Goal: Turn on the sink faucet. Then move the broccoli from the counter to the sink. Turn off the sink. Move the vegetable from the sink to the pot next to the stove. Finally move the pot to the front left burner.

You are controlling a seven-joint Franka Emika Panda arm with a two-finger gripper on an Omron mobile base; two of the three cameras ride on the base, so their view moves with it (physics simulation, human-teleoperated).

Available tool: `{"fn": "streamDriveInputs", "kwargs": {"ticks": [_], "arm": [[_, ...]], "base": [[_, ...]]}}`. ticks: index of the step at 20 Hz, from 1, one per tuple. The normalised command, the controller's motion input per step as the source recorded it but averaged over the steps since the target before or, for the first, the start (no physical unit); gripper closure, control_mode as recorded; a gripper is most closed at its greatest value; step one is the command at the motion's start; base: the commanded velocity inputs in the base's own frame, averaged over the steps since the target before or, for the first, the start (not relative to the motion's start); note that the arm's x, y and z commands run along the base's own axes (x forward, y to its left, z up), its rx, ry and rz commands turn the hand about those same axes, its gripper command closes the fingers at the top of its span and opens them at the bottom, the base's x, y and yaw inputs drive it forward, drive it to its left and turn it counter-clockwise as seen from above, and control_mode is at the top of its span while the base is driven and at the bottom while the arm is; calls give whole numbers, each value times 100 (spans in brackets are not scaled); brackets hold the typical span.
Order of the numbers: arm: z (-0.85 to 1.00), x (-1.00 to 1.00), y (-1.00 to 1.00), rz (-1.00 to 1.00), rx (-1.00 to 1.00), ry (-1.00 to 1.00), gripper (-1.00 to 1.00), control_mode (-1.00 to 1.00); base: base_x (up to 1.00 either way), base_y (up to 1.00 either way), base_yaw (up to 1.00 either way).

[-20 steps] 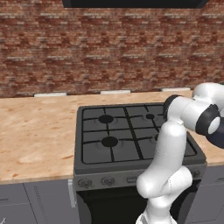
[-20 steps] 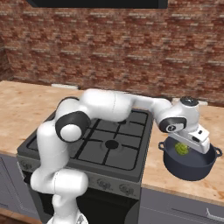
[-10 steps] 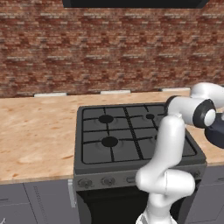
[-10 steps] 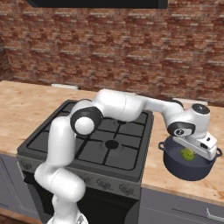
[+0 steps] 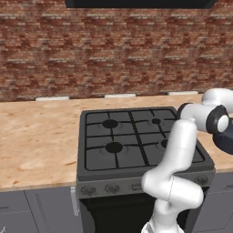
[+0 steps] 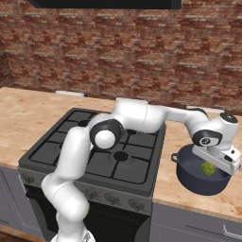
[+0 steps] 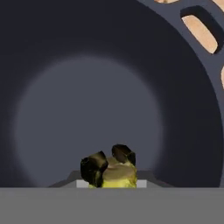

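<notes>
Left base view: the stove (image 5: 136,145) sits at centre, set into the counter (image 5: 36,136). The arm rises at 5 o'clock and reaches off toward 3 o'clock, where a dark edge of the pot (image 5: 226,142) shows at the frame border.

Right base view: the pot (image 6: 202,174) stands on the counter (image 6: 28,108) at 4 o'clock, just beside the stove (image 6: 94,151). The hand hangs over the pot's mouth. The broccoli (image 6: 207,167) shows green under the hand, inside the pot's rim.

Hand view: the pot (image 7: 87,87) interior spreads dark across the frame, one handle slot at 1 o'clock. The broccoli (image 7: 109,170) sits at 6 o'clock, the gripper (image 7: 109,181) clamped on it, jaws narrowly apart.
</notes>
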Motion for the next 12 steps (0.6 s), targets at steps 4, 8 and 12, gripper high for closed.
{"fn": "streamDriveInputs", "kwargs": {"ticks": [4, 8, 12], "arm": [[-27, 0, 1, 0, 0, 6, 100, -100], [-33, 0, 14, 0, 0, 3, 100, -100], [-28, 0, 25, 0, 0, 1, -100, -100]], "base": [[0, 0, 0], [0, 0, 0], [0, 0, 0]]}}
